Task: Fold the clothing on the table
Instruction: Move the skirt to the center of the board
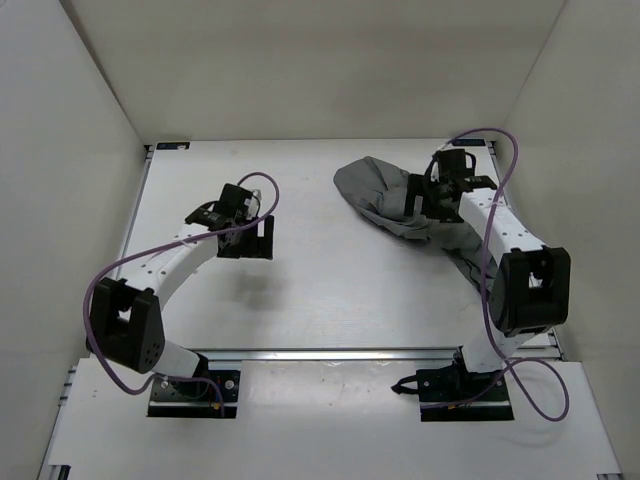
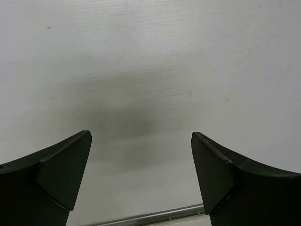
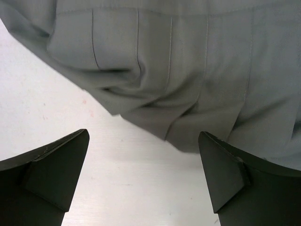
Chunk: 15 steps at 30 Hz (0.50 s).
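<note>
Looking at my overhead feed, I find the plain mid-grey pleated fabric garment bunched in a crumpled heap on the far right part of the flat white rectangular tabletop. It is not folded, and a tail of cloth trails toward the near right edge under the right arm. My right gripper hangs over the heap's middle; on its wrist camera both dark fingers stand spread wide with nothing between them, the pleated grey edge lying just beyond the tips and bare white table below. I cannot tell whether the tips touch the cloth. My left gripper sits well apart from the garment, over the left-centre of the table, its claw spread wide too and pinching nothing. Its wrist view shows only white surface, a soft shadow, and the silver metal rail at the bottom edge.
</note>
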Available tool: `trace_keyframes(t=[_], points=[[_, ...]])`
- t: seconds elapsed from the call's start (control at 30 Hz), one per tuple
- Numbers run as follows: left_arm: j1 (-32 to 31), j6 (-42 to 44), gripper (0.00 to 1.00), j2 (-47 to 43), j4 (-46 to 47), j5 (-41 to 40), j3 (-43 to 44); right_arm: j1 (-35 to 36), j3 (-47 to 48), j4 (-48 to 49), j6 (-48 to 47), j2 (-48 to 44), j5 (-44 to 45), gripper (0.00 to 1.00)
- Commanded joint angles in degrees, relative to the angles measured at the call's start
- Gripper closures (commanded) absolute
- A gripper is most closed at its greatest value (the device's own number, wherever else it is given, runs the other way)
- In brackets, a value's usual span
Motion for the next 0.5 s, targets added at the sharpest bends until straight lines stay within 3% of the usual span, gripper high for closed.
trace_keyframes(t=[0.0, 0.23, 0.47], points=[[1.7, -1.0, 0.01, -4.7, 4.7, 2.3, -1.6, 1.2, 6.3, 2.5, 0.5, 3.5, 1.0, 0.01], [1.8, 0.3, 0.01, -3.2, 4.6, 2.8, -0.9, 4.2, 15.5, 2.5, 3.0, 15.7, 9.3, 0.01], [5.4, 1.5, 0.01, -1.3, 4.0, 7.6, 0.4, 4.4, 21.5, 3.2, 5.1, 25.6, 7.1, 0.03]])
